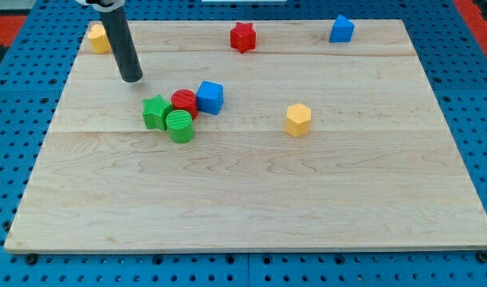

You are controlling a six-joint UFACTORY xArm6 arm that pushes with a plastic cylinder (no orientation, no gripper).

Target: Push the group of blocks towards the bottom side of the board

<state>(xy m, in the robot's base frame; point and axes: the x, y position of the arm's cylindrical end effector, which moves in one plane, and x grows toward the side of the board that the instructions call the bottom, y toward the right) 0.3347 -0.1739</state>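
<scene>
No claw, just rod; my tip (132, 79) sits up-left of block group: green star (155, 112), red cylinder (184, 101), green cylinder (179, 126), blue cube (210, 96). Not touching; needs to get above grp.

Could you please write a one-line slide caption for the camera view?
My tip sits above-left of a cluster: green star, red cylinder, green cylinder, blue cube.

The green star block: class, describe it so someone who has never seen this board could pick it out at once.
Find the wooden board, then the tight cluster of four blocks in its upper left part, just below my tip. The green star block is the cluster's leftmost piece. Its pointed outline separates it from the round green cylinder beside it, the red cylinder and the blue cube.
</scene>
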